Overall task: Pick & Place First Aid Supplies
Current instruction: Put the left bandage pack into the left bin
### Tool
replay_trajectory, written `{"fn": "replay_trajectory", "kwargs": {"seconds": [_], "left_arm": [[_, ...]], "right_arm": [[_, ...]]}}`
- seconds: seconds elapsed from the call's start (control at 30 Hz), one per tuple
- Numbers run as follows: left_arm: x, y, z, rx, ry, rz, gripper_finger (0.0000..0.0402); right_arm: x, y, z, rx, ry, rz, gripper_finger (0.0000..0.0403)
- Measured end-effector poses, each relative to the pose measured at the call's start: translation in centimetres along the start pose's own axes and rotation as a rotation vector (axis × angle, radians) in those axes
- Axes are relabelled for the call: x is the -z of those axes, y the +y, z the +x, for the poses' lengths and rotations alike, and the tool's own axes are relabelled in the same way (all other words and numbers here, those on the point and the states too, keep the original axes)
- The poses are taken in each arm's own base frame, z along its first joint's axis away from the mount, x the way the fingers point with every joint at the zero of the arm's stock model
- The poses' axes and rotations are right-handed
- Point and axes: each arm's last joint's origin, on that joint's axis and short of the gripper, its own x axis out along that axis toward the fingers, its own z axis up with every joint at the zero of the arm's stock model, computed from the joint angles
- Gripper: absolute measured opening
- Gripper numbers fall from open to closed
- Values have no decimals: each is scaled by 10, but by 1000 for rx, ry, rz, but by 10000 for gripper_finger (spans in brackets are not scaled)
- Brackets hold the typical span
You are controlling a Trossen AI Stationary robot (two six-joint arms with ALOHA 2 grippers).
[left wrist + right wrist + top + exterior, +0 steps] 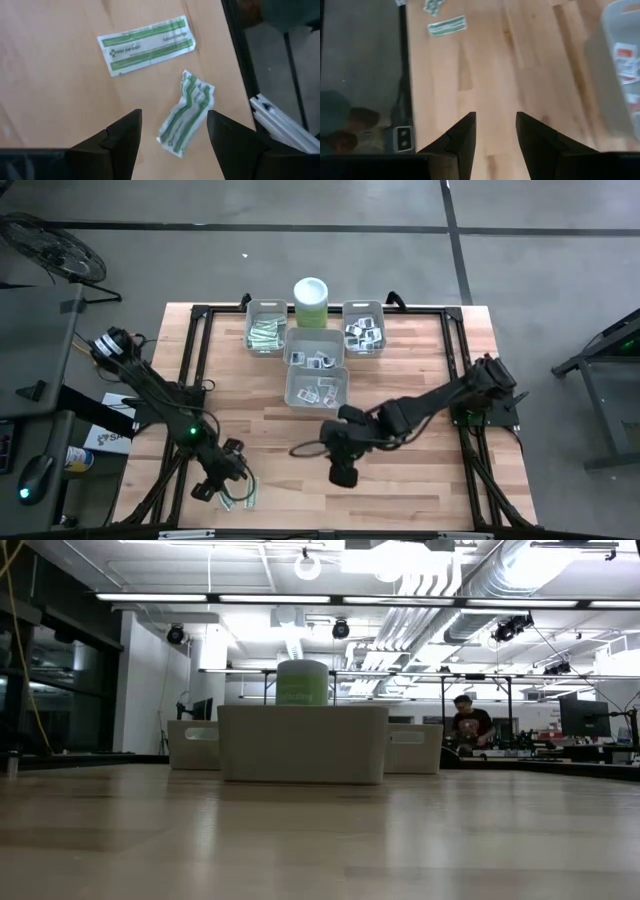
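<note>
Crumpled green-striped bandage packet (186, 115) on wooden table (50, 90), between spread fingers of left gripper (174, 135), untouched; flat packet (146, 45) at 11 o'clock beyond; right gripper (495, 131) parted, empty

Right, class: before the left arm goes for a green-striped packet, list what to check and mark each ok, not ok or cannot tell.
1. Left pincer open: ok.
2. Crumpled packet lies between its fingers: ok.
3. Flat packet clear of the fingers: ok.
4. Crumpled packet close to the table's edge, frame rail beside it: not ok, tight spot.
5. Right pincer empty, over bare wood mid-table, away from the left arm: ok.
6. Height of left fingers above the wood: cannot tell.
</note>
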Motion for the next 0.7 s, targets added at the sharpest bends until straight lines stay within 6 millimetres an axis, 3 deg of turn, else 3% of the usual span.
{"fn": "replay_trajectory", "kwargs": {"seconds": [0.33, 0.7], "left_arm": [[5, 5, 28, 8, 124, 100, 223], [6, 4, 30, 65, 154, 238, 223]], "right_arm": [[26, 41, -8, 1, -77, 7, 134], [46, 64, -15, 14, -137, 150, 134]]}}
